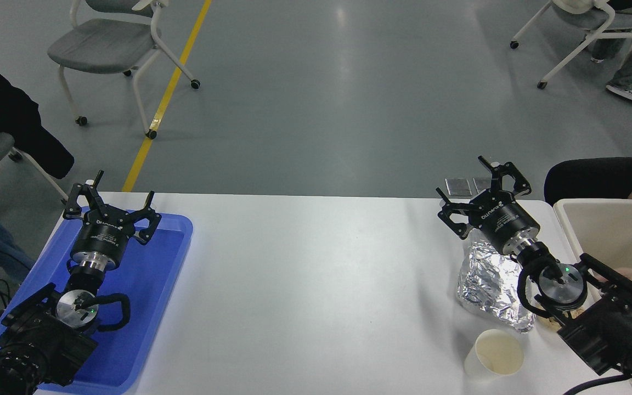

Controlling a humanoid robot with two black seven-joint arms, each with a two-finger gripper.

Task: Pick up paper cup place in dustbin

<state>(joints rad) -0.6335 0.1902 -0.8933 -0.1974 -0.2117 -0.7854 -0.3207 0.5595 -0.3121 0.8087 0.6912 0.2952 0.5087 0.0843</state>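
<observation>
Small white paper cup (494, 355) with a cream-yellowish inside stands upright, mouth up, near the table's near edge toward its right end. Nothing is touching it. Just beyond it, closer to the far edge, sits a crumpled silver foil packet (489, 282); cup and packet look just apart, though my arm hides part of that gap, so I can't be sure. A bit of something tan (553, 320) peeks out under my right wrist beside the packet, too covered to identify.

My right gripper (478, 200) hangs over the far side of the foil packet, near the table's far edge, fingers spread wide and holding nothing. It's well apart from the cup.

Large beige plastic rectangular dustbin (568, 230) with a thick rounded rim stands at the table's right end, right of my right arm.

White table (316, 274) carries a flat blue plastic tray (168, 258) at its left end. My left gripper (113, 206) is parked over that tray, fingers also wide, empty.
</observation>
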